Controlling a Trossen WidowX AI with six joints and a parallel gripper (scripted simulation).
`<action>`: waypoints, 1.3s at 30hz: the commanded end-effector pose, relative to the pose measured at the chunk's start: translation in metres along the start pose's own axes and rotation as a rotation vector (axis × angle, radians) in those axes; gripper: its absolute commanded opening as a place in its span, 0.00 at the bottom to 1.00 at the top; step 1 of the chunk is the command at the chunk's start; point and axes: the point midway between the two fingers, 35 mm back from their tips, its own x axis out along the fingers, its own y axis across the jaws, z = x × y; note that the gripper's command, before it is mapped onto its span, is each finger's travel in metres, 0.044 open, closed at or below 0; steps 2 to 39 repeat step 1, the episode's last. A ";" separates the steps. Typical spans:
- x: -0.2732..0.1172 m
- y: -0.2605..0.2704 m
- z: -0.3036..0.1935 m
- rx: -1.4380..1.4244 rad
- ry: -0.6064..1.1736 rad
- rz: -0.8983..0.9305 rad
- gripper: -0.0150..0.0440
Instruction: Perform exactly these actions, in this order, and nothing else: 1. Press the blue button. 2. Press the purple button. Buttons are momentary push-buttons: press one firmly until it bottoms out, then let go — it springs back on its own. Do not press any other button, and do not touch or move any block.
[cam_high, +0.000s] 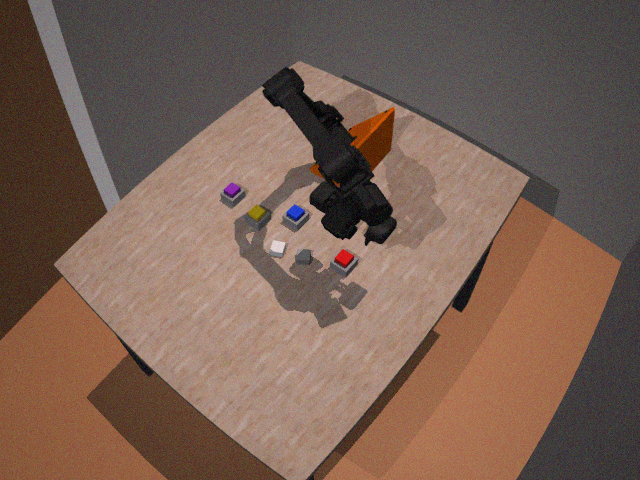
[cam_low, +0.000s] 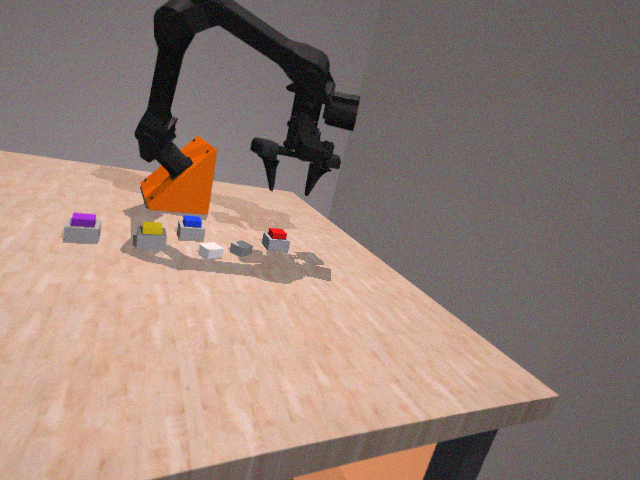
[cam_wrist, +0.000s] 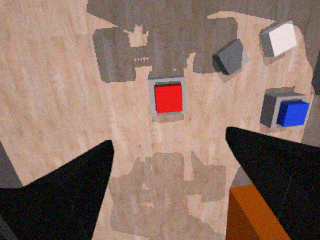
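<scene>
The blue button stands raised on its grey base, left of the gripper in the top view. The purple button stands raised on its grey base at the far left of the group; it is outside the wrist view. My gripper is open and empty, well above the table. Its fingers are spread wide, and the red button shows beyond them in the wrist view. The gripper touches no button.
The red button is nearest the gripper. The yellow button stands between purple and blue. A white block and grey block lie nearby. The orange arm mount stands behind.
</scene>
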 end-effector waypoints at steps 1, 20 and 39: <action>0.000 0.005 -0.001 0.023 0.005 0.000 0.93; 0.000 0.005 -0.001 0.023 0.005 0.000 0.93; 0.000 0.005 -0.001 0.023 0.005 0.000 0.93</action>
